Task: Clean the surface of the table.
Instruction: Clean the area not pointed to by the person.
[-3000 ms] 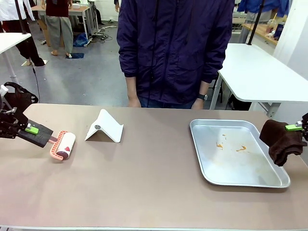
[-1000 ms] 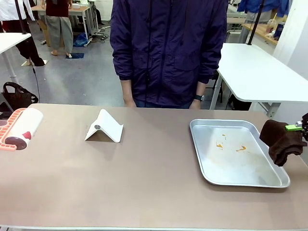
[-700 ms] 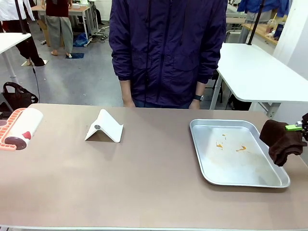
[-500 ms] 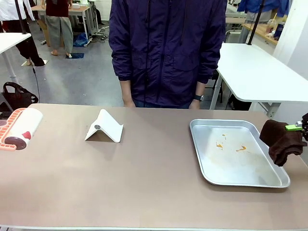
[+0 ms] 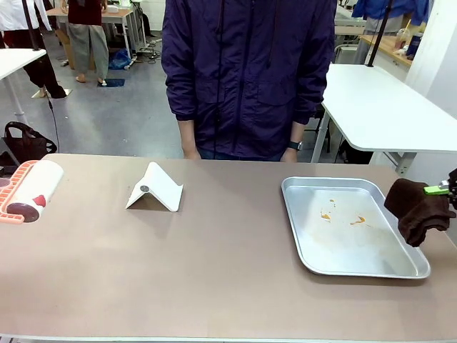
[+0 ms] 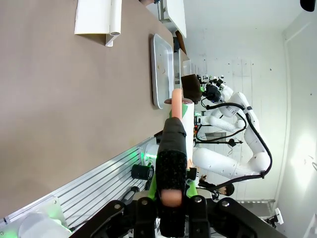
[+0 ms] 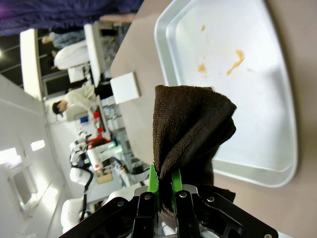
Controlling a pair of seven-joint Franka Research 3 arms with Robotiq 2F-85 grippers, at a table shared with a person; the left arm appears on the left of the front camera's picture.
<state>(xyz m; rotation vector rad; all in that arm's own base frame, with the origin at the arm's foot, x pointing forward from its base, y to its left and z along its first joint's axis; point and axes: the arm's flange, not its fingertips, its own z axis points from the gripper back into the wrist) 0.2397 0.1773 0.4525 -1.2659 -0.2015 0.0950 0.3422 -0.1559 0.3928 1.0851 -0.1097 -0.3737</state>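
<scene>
The taupe-brown table stretches across the front view. At its far left edge a lint roller with a white drum and pink frame hangs above the top. My left gripper is shut on the roller's black handle, and the drum points away from it. At the far right my right gripper is shut on a dark brown cloth, which hangs beside the tray; the cloth is off the table top.
A shiny metal tray with a few orange smears lies on the right half of the table. A white folded stand sits left of centre. A person in a dark jacket stands at the far edge.
Over three seconds my left gripper has carried the lint roller left, up off the table, to the picture's edge. In the last second nothing has moved. The cloth has stayed put.
</scene>
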